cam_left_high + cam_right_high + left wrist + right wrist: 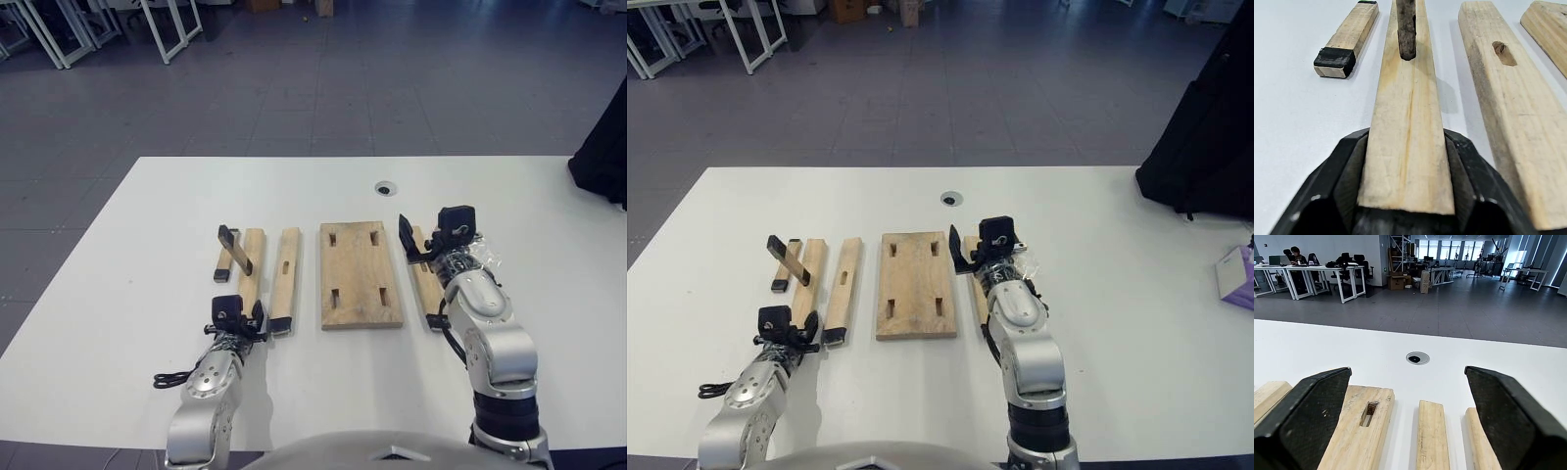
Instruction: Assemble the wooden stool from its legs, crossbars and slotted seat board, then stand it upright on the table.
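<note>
Early stage: just one crossbar (236,249) looks seated in a leg (253,266), sticking up tilted, btwn the surface (147,245) left edge and the slotted seat board (361,274), flat at centre. The left end effector (1406,147) pinches that leg's near end; the right end effector (1407,382) is spread wide over loose pieces (1431,440). Remaining joints, seat and standing upright all to do.
</note>
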Robot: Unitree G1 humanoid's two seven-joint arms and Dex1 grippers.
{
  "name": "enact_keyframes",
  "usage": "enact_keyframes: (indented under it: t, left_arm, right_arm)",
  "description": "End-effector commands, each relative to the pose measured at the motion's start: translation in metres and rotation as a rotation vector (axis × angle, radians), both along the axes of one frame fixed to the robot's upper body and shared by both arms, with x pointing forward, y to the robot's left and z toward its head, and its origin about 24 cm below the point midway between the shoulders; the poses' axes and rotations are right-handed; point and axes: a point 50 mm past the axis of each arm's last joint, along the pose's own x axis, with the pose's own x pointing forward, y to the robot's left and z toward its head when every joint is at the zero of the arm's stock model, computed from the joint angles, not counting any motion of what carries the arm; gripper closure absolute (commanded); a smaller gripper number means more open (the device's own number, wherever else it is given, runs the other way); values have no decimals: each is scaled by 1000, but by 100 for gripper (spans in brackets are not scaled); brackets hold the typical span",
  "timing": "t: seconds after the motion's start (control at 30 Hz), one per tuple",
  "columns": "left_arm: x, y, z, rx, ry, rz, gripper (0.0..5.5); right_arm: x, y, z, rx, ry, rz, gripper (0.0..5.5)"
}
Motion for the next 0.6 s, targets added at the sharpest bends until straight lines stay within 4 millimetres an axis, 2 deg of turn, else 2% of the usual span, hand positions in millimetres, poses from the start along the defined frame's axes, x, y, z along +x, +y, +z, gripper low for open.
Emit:
enact_keyframes:
  t: [0.03, 0.1, 0.13, 0.23, 0.27, 0.3, 0.33, 0.4, 0.53, 0.6]
  left_arm:
    - [-25, -4, -36, -99, 189, 34, 347]
    - [-11, -5, -19, -85, 74, -4, 347]
    - [1, -1, -3, -36, 0, -13, 347]
    - [39, 4, 67, 64, -273, -62, 347]
    - [52, 3, 93, 27, -381, -85, 347]
    - [62, 1, 113, -72, -465, -98, 347]
    - [74, 1, 128, -272, -529, -181, 347]
    - [84, -1, 144, -592, -586, -386, 347]
    - [78, -11, 160, -1043, -558, -841, 347]
    - [76, -14, 172, -1141, -564, -994, 347]
  right_arm:
    - [8, -6, 8, -10, -5, 6, 123]
    - [14, -13, 11, -44, -6, -2, 123]
    - [19, -18, 13, -69, -9, -4, 123]
    - [33, -28, 22, -103, -4, 40, 123]
    - [38, -30, 27, -51, 11, 65, 123]
    - [42, -30, 31, 1, 26, 88, 123]
    - [46, -26, 38, 93, 53, 179, 123]
    - [49, -19, 52, 266, 89, 349, 123]
    - [38, 0, 89, 673, 190, 889, 123]
    - [36, 3, 96, 767, 241, 1029, 123]
